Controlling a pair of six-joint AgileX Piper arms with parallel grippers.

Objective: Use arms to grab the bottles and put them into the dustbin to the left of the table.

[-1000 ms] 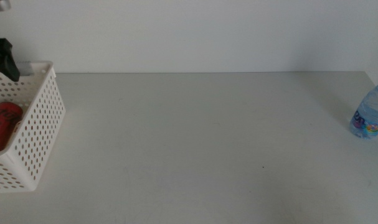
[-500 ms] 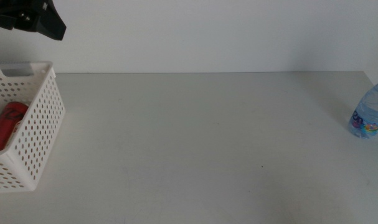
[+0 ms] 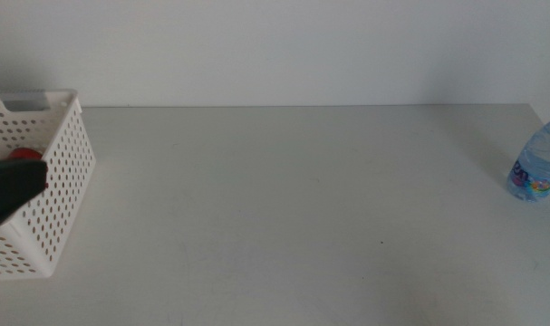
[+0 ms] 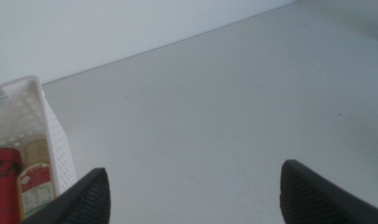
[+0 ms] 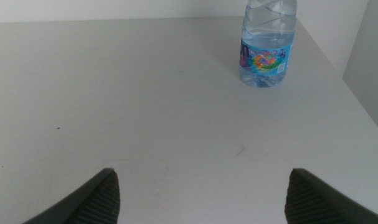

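Note:
The white perforated dustbin (image 3: 64, 158) stands at the table's left end. A red can (image 3: 25, 155) lies inside it, mostly covered by a dark blur, which is my left arm (image 3: 10, 188) at the picture's left edge. In the left wrist view the dustbin (image 4: 51, 140) holds the red can (image 4: 2, 186) and a yellow tea bottle (image 4: 36, 180); my left gripper (image 4: 195, 177) is open and holds nothing. A clear water bottle (image 3: 537, 163) stands upright at the table's far right. My right gripper (image 5: 204, 180) is open, well short of the water bottle (image 5: 266, 43).
The light grey table (image 3: 293, 199) stretches bare between dustbin and bottle. A pale wall runs along its far edge. The water bottle stands close to the table's right edge (image 5: 338, 68).
My left arm has moved up and away from above the dustbin's far corner to high in front of the dustbin. The red can settled flatter inside the dustbin. The water bottle has not moved.

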